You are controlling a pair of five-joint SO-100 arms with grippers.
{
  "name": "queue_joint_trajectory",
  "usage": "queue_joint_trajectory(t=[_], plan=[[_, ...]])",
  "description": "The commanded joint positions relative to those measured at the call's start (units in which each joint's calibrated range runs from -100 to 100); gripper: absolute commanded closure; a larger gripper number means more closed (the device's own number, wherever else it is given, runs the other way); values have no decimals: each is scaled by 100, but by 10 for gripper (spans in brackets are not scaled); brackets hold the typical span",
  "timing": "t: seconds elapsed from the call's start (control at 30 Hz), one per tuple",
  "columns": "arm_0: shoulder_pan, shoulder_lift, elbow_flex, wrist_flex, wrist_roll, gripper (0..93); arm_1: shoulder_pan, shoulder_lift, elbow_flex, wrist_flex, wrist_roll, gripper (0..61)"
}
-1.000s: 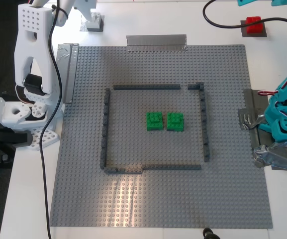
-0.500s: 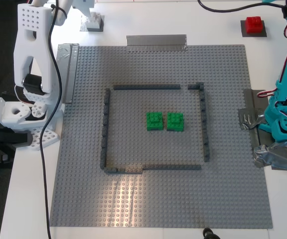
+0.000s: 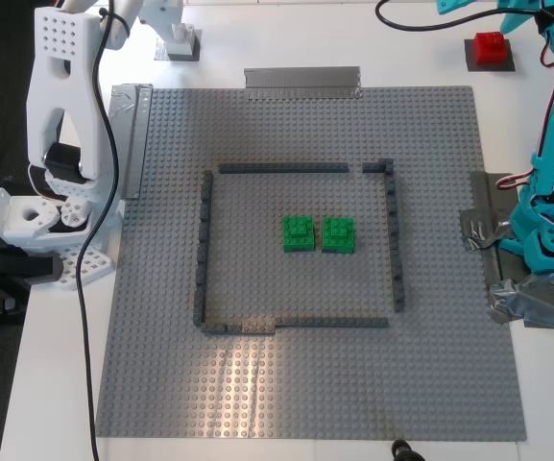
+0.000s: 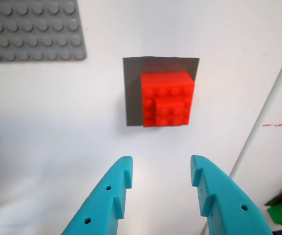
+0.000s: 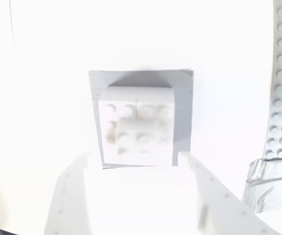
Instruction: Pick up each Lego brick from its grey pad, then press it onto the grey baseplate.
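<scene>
Two green bricks [image 3: 318, 233] sit side by side, silver tape strips [image 3: 301, 81] at the plate's edges.

Exterior view: bright, even light; sharp throughout.
Glare: a pale sheen on the grey baseplate [image 3: 248, 375] near the exterior view's bottom edge.
First wrist view: clear and well exposed; the red brick [image 4: 167, 99] casts a soft shadow on its pad [image 4: 132, 93].
Second wrist view: heavily overexposed, washed out; the white brick [image 5: 137, 122] reads hazy and soft.
</scene>
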Motion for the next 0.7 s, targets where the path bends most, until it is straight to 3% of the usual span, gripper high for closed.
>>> queue_joint_trajectory(t=[0.0, 0.67], plan=[[9, 69, -200, -23, 33, 788, 24, -211, -77, -141, 19, 400], [139, 498, -182, -731, 390, 788, 220, -83, -104, -223, 73, 405]])
